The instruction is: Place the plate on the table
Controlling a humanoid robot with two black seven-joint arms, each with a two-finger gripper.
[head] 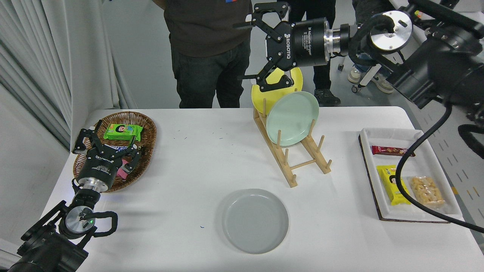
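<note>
Round pale grey plate (255, 221) lies flat on the white rectangular table (181, 177), near edge, centre. Right gripper (244, 51) is raised high past the far edge, arm stretched horizontally from the right, pointing left, fingers spread wide, holding nothing. It sits above the wooden dish rack (298, 155), which holds a mint green plate (293, 119) and a yellow plate (261, 90) upright. Left gripper (107, 134) is parked at left over the wicker basket (145, 132), fingers apart.

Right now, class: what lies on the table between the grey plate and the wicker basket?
Nothing: in the head view, only bare white table separates the grey plate from the wicker basket.
</note>
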